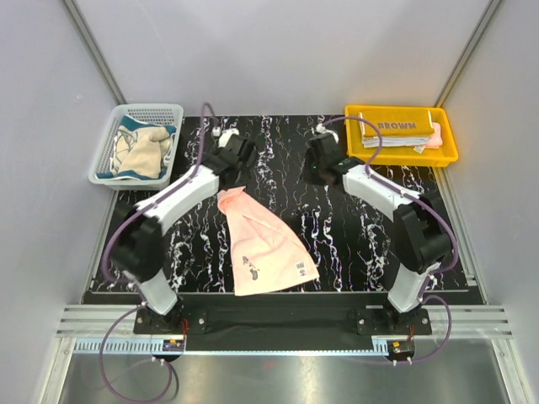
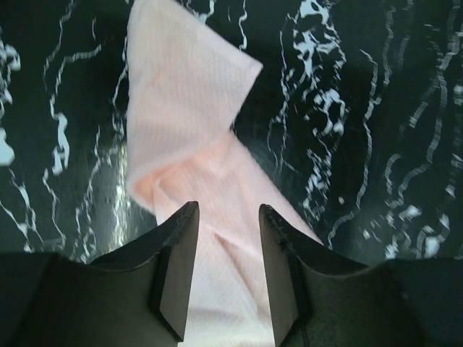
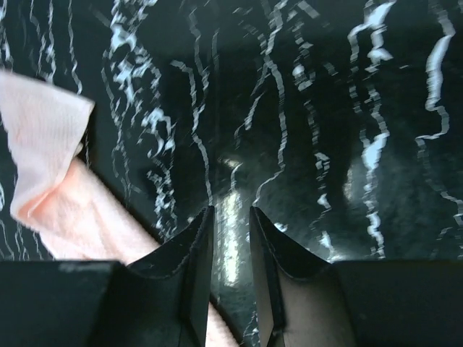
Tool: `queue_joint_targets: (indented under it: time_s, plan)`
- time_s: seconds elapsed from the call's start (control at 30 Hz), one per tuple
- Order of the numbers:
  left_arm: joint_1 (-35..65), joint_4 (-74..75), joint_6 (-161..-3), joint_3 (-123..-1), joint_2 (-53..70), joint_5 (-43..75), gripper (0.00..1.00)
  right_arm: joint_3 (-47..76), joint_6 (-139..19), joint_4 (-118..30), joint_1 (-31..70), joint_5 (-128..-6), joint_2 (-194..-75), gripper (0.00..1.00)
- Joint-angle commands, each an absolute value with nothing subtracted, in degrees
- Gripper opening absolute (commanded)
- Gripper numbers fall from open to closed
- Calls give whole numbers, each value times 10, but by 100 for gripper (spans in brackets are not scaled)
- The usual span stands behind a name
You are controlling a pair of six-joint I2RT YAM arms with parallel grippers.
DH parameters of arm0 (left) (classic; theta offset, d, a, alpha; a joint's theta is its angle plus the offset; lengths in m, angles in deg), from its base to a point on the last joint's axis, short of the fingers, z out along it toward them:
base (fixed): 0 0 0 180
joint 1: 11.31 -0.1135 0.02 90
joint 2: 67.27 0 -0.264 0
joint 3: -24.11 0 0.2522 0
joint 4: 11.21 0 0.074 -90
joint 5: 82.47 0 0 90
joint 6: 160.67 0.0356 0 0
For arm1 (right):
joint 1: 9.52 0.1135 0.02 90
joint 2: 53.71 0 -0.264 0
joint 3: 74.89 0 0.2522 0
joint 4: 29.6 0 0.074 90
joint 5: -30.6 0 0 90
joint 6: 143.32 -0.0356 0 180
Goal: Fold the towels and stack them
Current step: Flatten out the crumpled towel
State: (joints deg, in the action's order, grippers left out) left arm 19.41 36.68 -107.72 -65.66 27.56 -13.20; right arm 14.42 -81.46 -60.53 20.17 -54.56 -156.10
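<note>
Nearest me, the pink towel (image 1: 265,244) lies rumpled and unfolded on the desk (image 1: 354,244). The left tool (image 2: 228,210) hangs over its far end, jaws apart and gripping nothing. The right tool (image 3: 230,211) is narrowly open and empty. Farther back, folded towels (image 1: 396,133) sit stacked in the yellow tray (image 1: 358,147), and a cream-teal towel (image 1: 139,150) waits in the basket (image 1: 105,151).

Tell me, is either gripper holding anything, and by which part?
Nothing is held: left gripper stands open over the pink towel, right gripper empty.

Overhead view, two close downward wrist-views
</note>
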Motion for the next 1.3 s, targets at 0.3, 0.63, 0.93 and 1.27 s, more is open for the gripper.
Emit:
queue_joint_targets:
  time_s: [0.3, 0.63, 0.93, 1.27]
  plan:
    - [180, 465, -898, -969, 584, -197, 47, 70, -832, -564, 190, -576, -1485, 33]
    - [172, 439, -883, -963, 620, -180, 48, 56, -829, -561, 189, -578, -1471, 34]
    - [170, 435, -885, -971, 640, -172, 48, 45, -832, -557, 188, -579, -1471, 34]
    - [167, 420, -890, -964, 640, -187, 41, 42, -836, -550, 188, -583, -1482, 34]
